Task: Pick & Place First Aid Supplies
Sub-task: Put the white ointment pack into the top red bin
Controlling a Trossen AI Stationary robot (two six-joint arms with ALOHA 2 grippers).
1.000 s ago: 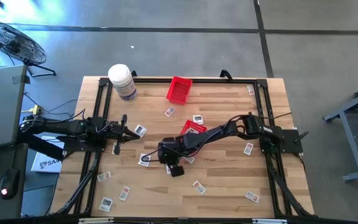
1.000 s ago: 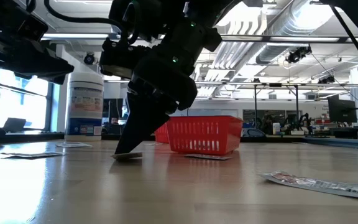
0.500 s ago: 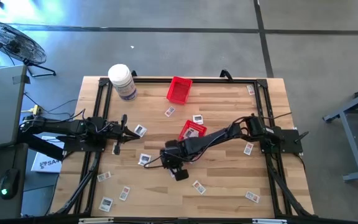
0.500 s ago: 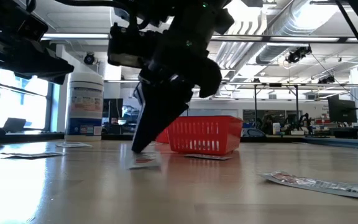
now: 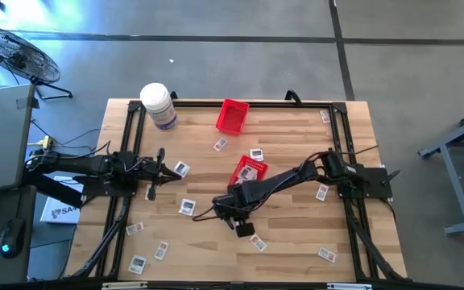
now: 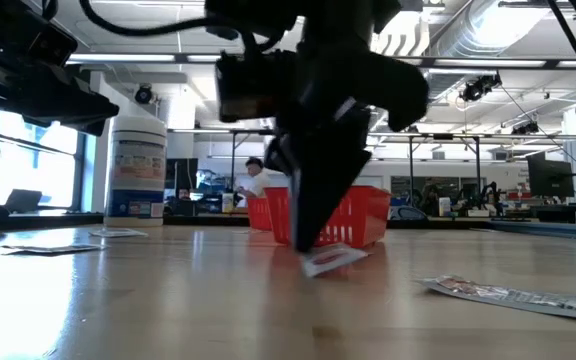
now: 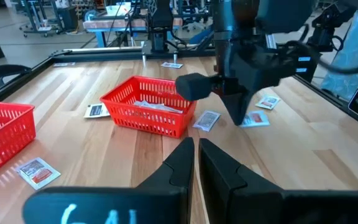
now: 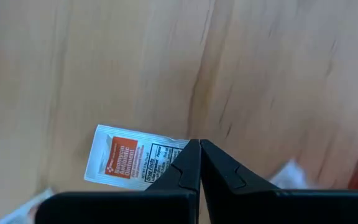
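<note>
Right gripper (image 5: 234, 211) is over mid-bench, fingers pinched on the corner of one packet (image 8: 132, 158). In the low view that packet (image 6: 330, 260) is tilted against the bench (image 5: 296, 250) with only the pinched corner raised, so the lift isn't done and the step in hand is shifting it along the bench.

Nearest basket (image 5: 249, 171) sits just beyond the gripper, with packets already in it by the left wrist view (image 7: 148, 112). A second basket (image 5: 232, 116) stands farther back, near the jar (image 5: 159, 106).

Left gripper (image 5: 161, 172) waits at the bench's left side, fingers all but closed, holding nothing.

Next move: let the packet go on the bench. The grip is by one corner only, probably shallow, so it could slip in transit.

Other packets lie scattered over the bench.
</note>
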